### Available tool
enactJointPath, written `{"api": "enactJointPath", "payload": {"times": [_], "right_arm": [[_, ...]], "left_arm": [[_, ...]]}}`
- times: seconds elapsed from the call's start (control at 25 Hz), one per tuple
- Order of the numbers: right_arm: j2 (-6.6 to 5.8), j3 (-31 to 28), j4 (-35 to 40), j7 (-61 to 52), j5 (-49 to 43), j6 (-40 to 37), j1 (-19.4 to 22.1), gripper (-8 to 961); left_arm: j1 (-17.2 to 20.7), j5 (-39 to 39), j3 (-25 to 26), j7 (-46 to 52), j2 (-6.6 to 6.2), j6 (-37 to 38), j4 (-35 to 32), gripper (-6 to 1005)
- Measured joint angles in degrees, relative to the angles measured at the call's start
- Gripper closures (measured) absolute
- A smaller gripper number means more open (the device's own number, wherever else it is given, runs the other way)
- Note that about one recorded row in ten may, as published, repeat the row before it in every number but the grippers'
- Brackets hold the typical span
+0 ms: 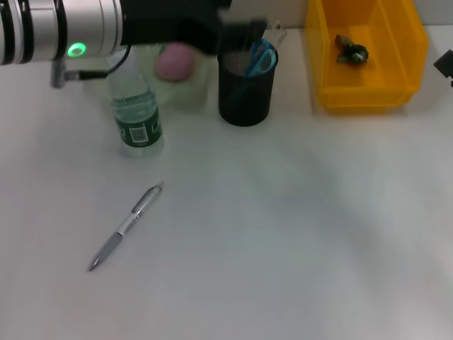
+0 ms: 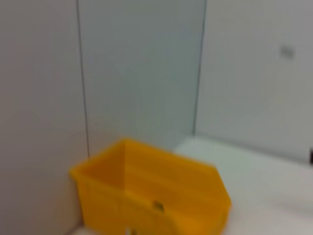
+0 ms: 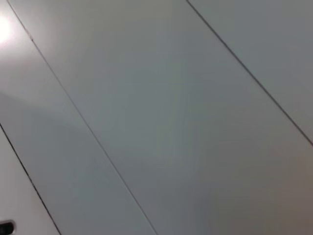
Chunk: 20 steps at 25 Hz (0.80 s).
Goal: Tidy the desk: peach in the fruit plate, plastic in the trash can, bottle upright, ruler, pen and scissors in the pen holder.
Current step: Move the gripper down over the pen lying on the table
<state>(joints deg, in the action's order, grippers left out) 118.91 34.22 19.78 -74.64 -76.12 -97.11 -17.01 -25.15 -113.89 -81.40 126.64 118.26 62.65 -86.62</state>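
Note:
My left arm reaches across the top of the head view, its dark gripper (image 1: 244, 30) blurred just above the black mesh pen holder (image 1: 245, 99). Blue-handled scissors (image 1: 260, 58) and a clear ruler (image 1: 274, 32) stand in the holder. A grey pen (image 1: 126, 225) lies on the white table in front of the upright water bottle (image 1: 137, 117). The pink peach (image 1: 175, 62) sits in the pale fruit plate (image 1: 192, 95). Crumpled plastic (image 1: 352, 49) lies in the yellow bin (image 1: 368, 91), which also shows in the left wrist view (image 2: 146, 196).
A dark bit of my right arm (image 1: 444, 64) shows at the right edge, beside the yellow bin. The right wrist view shows only wall panels. White table (image 1: 297, 234) stretches across the front and right.

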Motion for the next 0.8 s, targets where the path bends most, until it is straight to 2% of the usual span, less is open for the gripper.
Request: {"api": "enactJointPath", "payload": {"times": [0.08, 0.12, 0.16, 0.36, 0.4, 0.48, 0.56, 0.6, 0.8], "right_arm": [[0.00, 0.37, 0.00, 0.09, 0.00, 0.02, -0.08, 300], [0.00, 1.01, 0.00, 0.21, -0.02, 0.20, -0.19, 300], [0.00, 1.01, 0.00, 0.21, -0.02, 0.20, -0.19, 300], [0.00, 1.60, 0.00, 0.28, -0.09, 0.32, -0.22, 300], [0.00, 1.61, 0.00, 0.29, -0.09, 0.34, -0.22, 300], [0.00, 1.61, 0.00, 0.30, -0.09, 0.37, -0.22, 300], [0.01, 1.63, 0.00, 0.32, -0.09, 0.42, -0.21, 300], [0.05, 1.64, -0.01, 0.36, -0.09, 0.49, -0.22, 300], [0.09, 1.64, -0.16, 0.40, -0.09, 0.53, -0.31, 301]], "left_arm": [[0.00, 0.00, 0.00, 0.00, 0.00, 0.00, 0.00, 331], [-0.89, -7.28, 0.36, 6.01, 0.07, 6.27, -2.84, 331], [-1.27, -10.23, 0.43, 8.35, 0.11, 8.77, -3.75, 332], [-1.95, -15.12, 0.30, 12.29, 0.19, 13.03, -4.89, 332], [-2.77, -20.32, 0.12, 15.36, 0.24, 17.10, -5.29, 332], [-3.29, -23.60, 0.07, 17.01, 0.24, 19.76, -5.37, 333], [-3.29, -23.60, 0.07, 17.01, 0.24, 19.76, -5.37, 333], [-4.58, -28.82, -0.42, 19.66, 0.29, 24.44, -5.31, 333], [-6.28, -36.34, -3.05, 24.40, 0.30, 28.42, -4.77, 334]]}}
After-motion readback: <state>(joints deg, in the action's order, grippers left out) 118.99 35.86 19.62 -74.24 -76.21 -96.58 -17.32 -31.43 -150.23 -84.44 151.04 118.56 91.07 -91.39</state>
